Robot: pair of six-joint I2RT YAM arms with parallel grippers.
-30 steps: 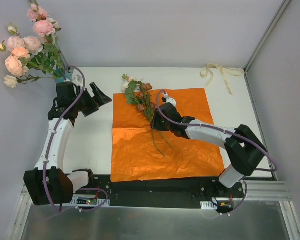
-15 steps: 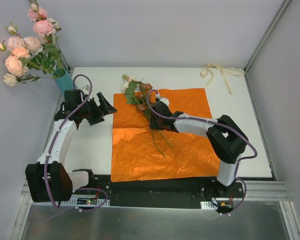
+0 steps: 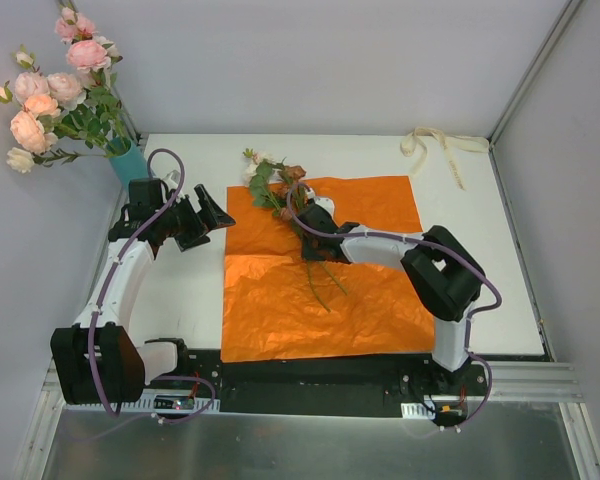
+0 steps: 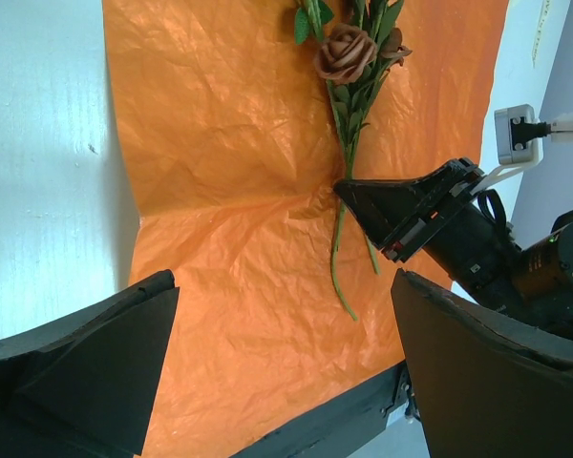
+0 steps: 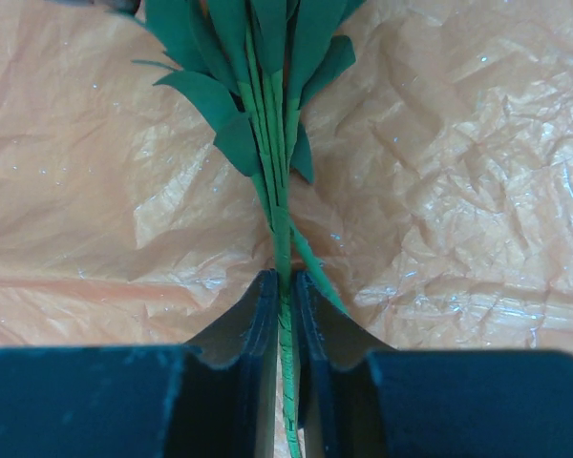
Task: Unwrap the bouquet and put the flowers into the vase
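The bouquet lies unwrapped, its orange paper (image 3: 320,280) spread flat on the table. A small bunch of flowers (image 3: 278,188) with a brown rose (image 4: 344,52) rests on the paper's far left part. My right gripper (image 3: 310,237) lies low on the paper, shut on the bunch's green stems (image 5: 282,215), which pass between its jaws (image 5: 285,281). The teal vase (image 3: 128,160) stands at the far left and holds several pink and peach roses (image 3: 50,95). My left gripper (image 3: 208,212) hovers wide open at the paper's left edge, with nothing between its fingers (image 4: 95,334).
A cream ribbon (image 3: 440,145) lies at the back right of the white table. Grey walls close in the back and both sides. A black rail (image 3: 320,375) runs along the near edge below the paper.
My right gripper came down onto the stems and closed on them. My left gripper sank a little lower, then held still.
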